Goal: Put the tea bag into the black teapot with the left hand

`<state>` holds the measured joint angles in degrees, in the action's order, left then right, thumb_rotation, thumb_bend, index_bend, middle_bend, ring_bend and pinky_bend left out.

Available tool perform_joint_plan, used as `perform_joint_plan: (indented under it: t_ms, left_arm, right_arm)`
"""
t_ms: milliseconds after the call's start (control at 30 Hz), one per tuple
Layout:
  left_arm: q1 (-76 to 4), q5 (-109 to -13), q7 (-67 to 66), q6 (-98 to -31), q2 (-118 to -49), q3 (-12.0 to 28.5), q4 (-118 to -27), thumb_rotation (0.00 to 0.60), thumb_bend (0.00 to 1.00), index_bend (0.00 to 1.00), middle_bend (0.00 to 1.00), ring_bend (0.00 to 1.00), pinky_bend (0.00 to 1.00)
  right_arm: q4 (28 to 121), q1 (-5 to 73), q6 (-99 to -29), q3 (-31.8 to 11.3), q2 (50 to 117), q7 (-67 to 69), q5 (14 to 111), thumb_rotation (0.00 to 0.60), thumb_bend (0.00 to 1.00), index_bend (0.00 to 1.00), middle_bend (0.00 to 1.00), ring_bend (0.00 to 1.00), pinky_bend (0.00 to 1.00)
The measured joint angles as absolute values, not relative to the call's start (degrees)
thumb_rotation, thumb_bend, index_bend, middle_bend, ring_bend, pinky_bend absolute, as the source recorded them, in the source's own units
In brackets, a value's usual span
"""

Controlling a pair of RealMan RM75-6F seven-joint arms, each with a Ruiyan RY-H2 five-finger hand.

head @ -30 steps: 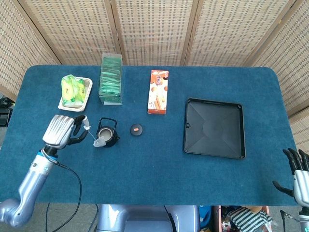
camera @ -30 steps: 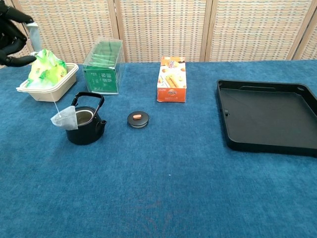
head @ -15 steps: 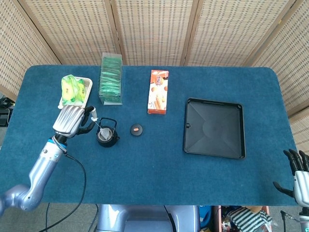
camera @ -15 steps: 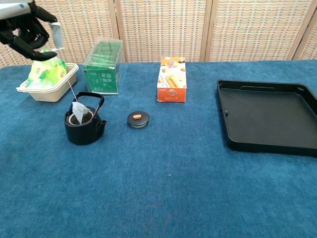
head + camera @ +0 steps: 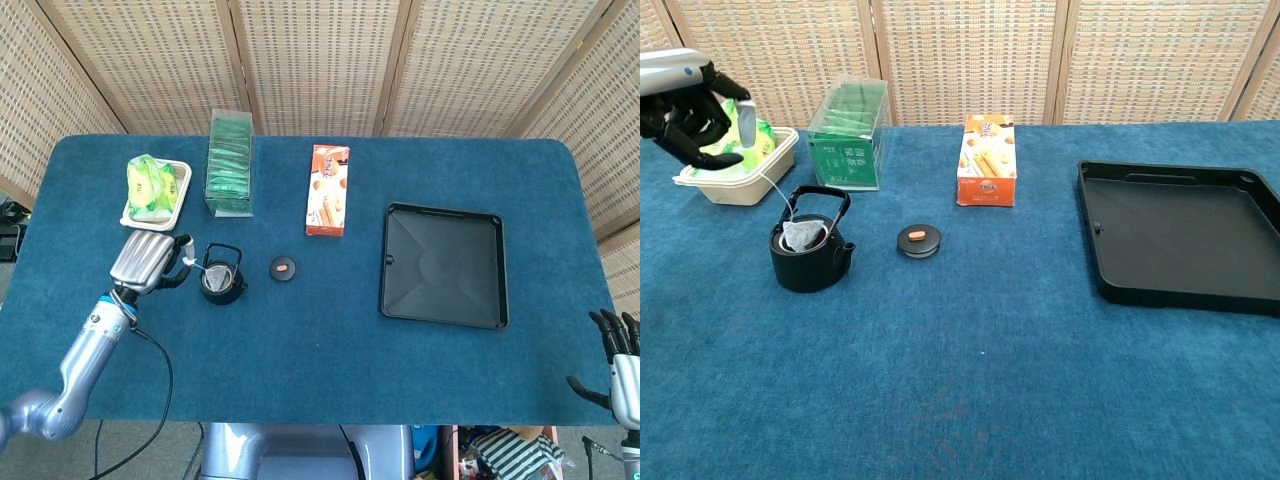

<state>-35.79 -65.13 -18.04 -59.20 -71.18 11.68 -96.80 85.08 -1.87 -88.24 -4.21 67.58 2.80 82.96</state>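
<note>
The black teapot [image 5: 221, 282] [image 5: 810, 259] stands open on the blue table, left of centre. The white tea bag [image 5: 802, 235] lies in its mouth, below the handle. A thin string runs from the bag up to a small paper tag [image 5: 746, 117]. My left hand [image 5: 148, 261] [image 5: 690, 108] pinches that tag, up and to the left of the teapot. My right hand [image 5: 620, 360] shows at the lower right corner of the head view, fingers apart, holding nothing.
The teapot's lid [image 5: 283, 268] [image 5: 919, 240] lies just right of the pot. Behind are a tray of green packets [image 5: 155, 190], a clear box of green tea bags [image 5: 230, 162] and an orange carton [image 5: 327, 190]. A black tray [image 5: 444, 264] sits at the right.
The tea bag swung from hanging beside the pot to over its mouth, then sank into it. My left hand moved toward the pot and came lower, still holding the tag.
</note>
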Motion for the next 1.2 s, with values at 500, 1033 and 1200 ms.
perform_joint_plan:
  t_ms: [500,1033,1200]
  left_arm:
    - [-34.08,-68.79,-21.24,-59.93,-69.33,6.35,-99.57,0.600,0.37,0.54,0.82,0.80,0.74]
    - [-34.17,-61.97,-33.13,-58.22,-66.32,2.12,-106.60,0.600,0.37,0.24,0.81,0.80,0.74]
    - [-34.45,-61.23,-33.85,-58.82,-65.80,2.04,-107.06,0.600,0.38,0.21,0.82,0.80,0.74]
  right_arm:
    - [85.48,-1.66,-87.93,-4.27,67.43,2.39,83.02,0.600,0.02,0.16,0.19,0.01,0.12]
    - [85.14,-1.62,-87.86,-4.37,67.63,2.90,82.99,0.600,0.02,0.16,0.19,0.01,0.12]
    - [85.06,-1.70,-87.97,-4.37,67.64,3.04,82.98,0.600,0.02,0.16,0.19,0.01,0.12]
